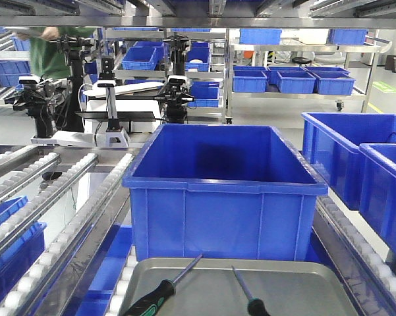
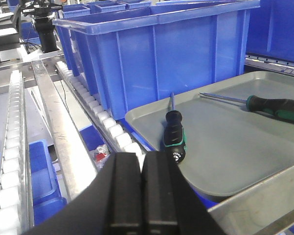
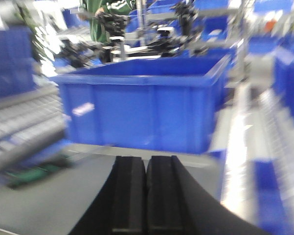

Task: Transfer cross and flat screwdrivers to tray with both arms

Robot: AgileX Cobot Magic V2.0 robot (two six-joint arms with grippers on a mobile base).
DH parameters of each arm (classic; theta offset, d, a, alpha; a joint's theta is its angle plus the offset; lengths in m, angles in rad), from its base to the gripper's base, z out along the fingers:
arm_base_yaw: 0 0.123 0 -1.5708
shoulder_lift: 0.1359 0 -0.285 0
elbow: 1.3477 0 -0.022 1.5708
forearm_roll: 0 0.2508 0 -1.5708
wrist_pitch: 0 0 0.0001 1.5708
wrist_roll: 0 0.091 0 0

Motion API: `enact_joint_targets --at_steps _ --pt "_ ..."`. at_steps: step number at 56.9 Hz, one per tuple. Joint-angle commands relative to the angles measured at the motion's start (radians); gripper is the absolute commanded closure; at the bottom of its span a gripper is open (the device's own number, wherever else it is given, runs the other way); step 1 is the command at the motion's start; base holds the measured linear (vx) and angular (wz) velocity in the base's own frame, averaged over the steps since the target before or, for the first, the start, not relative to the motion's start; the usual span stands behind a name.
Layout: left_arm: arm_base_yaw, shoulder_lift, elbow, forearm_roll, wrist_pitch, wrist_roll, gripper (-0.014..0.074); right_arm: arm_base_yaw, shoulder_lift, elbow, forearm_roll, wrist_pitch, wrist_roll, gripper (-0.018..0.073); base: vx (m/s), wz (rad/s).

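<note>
Two screwdrivers with black-and-green handles lie on the grey tray (image 1: 296,289): one on the left (image 1: 159,293), one on the right (image 1: 254,304). Which is cross and which flat I cannot tell. In the left wrist view my left gripper (image 2: 142,157) is shut on nothing, just off the tray's (image 2: 230,152) near corner, close to one screwdriver (image 2: 174,136); the other screwdriver (image 2: 276,107) lies farther right. The right wrist view is blurred: my right gripper (image 3: 146,160) is shut and empty over the tray (image 3: 83,196), with a screwdriver handle (image 3: 34,174) to its left.
A deep blue bin (image 1: 221,191) stands right behind the tray. More blue bins (image 1: 356,164) sit to the right. Roller conveyor rails (image 1: 66,217) run along the left. Another robot (image 1: 105,99) and shelves of bins stand at the back.
</note>
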Motion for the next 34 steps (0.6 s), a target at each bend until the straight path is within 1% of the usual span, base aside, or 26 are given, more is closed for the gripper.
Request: enact_joint_targets --at_steps 1,4,10,14,17,19,21,23,26,28,31,33,34 --pt "-0.007 0.004 -0.025 -0.005 -0.081 -0.009 0.0597 -0.002 0.007 0.004 0.138 -0.163 0.033 0.0568 0.0 0.0" --pt "-0.007 0.004 -0.025 -0.005 -0.081 -0.009 0.0597 -0.002 0.011 0.032 0.166 -0.286 0.016 0.0568 0.0 0.0" --pt "-0.007 0.004 -0.025 -0.005 -0.081 -0.009 0.0597 -0.002 0.012 0.087 0.168 -0.506 -0.004 0.0568 0.0 0.0" --pt "-0.007 0.004 -0.025 -0.005 -0.081 -0.009 0.0597 -0.002 0.012 0.108 0.168 -0.584 -0.004 0.0568 0.0 0.0" --pt "-0.007 0.004 -0.025 -0.005 -0.081 -0.009 0.0597 -0.002 0.012 0.111 0.168 -0.602 -0.004 0.0568 0.0 0.0" --pt "-0.007 0.004 -0.025 -0.005 -0.081 -0.009 0.0597 -0.002 0.012 0.113 0.165 -0.603 -0.005 0.0568 0.0 0.0" --pt "-0.007 0.004 -0.025 -0.005 -0.081 -0.009 0.0597 -0.002 0.012 0.117 0.141 -0.605 -0.028 0.0568 0.0 0.0" --pt "-0.007 0.004 -0.025 -0.005 -0.081 -0.009 0.0597 -0.002 0.012 0.12 0.116 -0.596 -0.074 0.0568 0.0 0.0" --pt "-0.007 0.004 -0.025 -0.005 -0.081 -0.009 0.0597 -0.002 0.012 0.125 0.029 -0.54 -0.207 0.0568 0.0 0.0" --pt "-0.007 0.004 -0.025 -0.005 -0.081 -0.009 0.0597 -0.002 0.012 0.13 -0.009 -0.504 -0.271 0.0568 0.0 0.0" --pt "-0.007 0.004 -0.025 -0.005 -0.081 -0.009 0.0597 -0.002 0.012 0.13 -0.046 -0.419 -0.355 0.0568 0.0 0.0" --pt "-0.007 0.004 -0.025 -0.005 -0.081 -0.009 0.0597 -0.002 0.012 0.13 -0.053 -0.379 -0.4 0.0568 0.0 0.0" --pt "-0.007 0.004 -0.025 -0.005 -0.081 -0.009 0.0597 -0.002 0.012 0.13 -0.053 -0.215 -0.434 0.0568 0.0 0.0"
